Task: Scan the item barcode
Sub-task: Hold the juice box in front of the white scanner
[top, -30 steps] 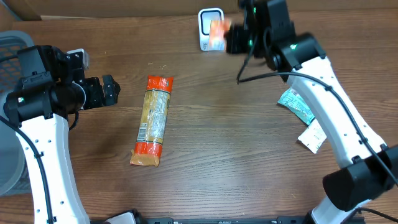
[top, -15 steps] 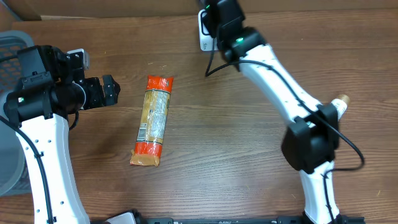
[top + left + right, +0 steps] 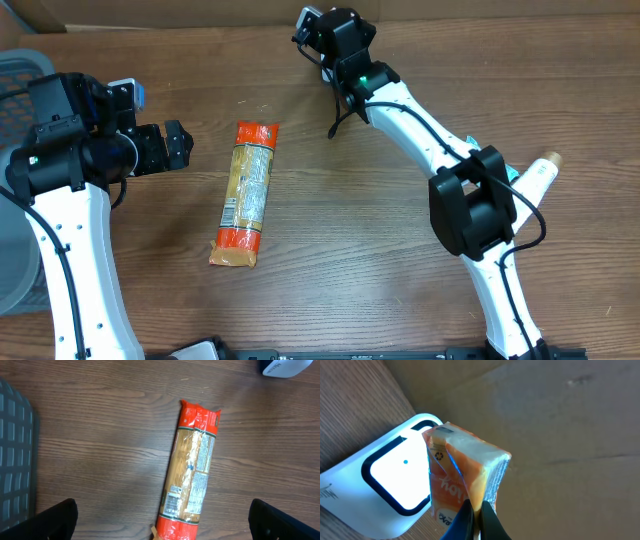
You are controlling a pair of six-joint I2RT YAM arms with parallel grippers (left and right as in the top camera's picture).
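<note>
The right gripper (image 3: 475, 512) is pinched tight on the lower edge of a small orange packet (image 3: 465, 475), held just in front of the white scanner (image 3: 380, 490). The left gripper (image 3: 173, 147) gapes wide and empty near a pasta pack (image 3: 246, 195) on the table (image 3: 360, 250).

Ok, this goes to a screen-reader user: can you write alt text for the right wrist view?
The right gripper pinches a small orange packet by its lower edge, holding it in front of a white scanner with a lit window. Brown cardboard is behind.

The dark wooden table (image 3: 350, 250) bears a pasta packet (image 3: 245, 195) (orange ends) and a white scanner (image 3: 395, 477).
</note>
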